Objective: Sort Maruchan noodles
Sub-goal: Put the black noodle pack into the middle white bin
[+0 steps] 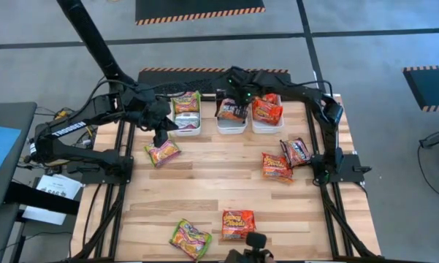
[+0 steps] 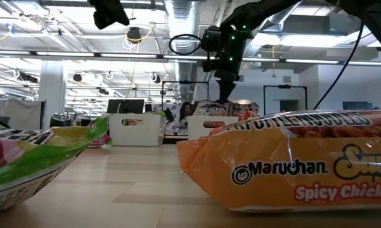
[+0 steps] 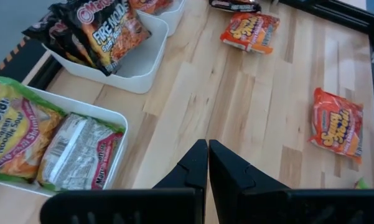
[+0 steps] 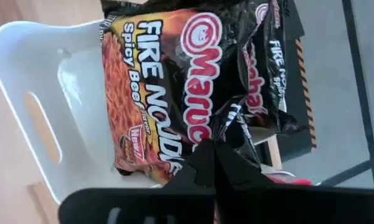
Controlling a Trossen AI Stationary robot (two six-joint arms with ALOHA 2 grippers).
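Observation:
Three white tubs stand along the table's far side: green-edged packets [image 1: 186, 104] in the left one, black packets in the middle tub [image 1: 231, 126], red-orange packets [image 1: 267, 109] in the right one. Loose packets lie flat on the wood: a green one [image 1: 163, 152], an orange one [image 1: 275, 166], a black one [image 1: 296, 151], and a green [image 1: 191, 238] and an orange [image 1: 239, 224] by the near edge. My left gripper [image 1: 159, 139] hangs shut just beyond that first green packet, over bare wood [image 3: 208, 155]. My right gripper [image 1: 237, 101] is shut over the middle tub. My right gripper pinches a black Fire Noodles packet [image 4: 174, 93] by its crumpled edge [image 4: 227, 127], coming from above with the fingers pointing down. The packet hangs tilted below the fingers and reaches into the middle tub [image 4: 25, 81]; whether its lower end rests there, I cannot tell.
A dark frame runs around the table, with the arm bases at the left and right edges. The middle of the wooden top [image 1: 219, 183] is bare. A camera mount [image 1: 256, 241] sits at the near edge by the near orange packet.

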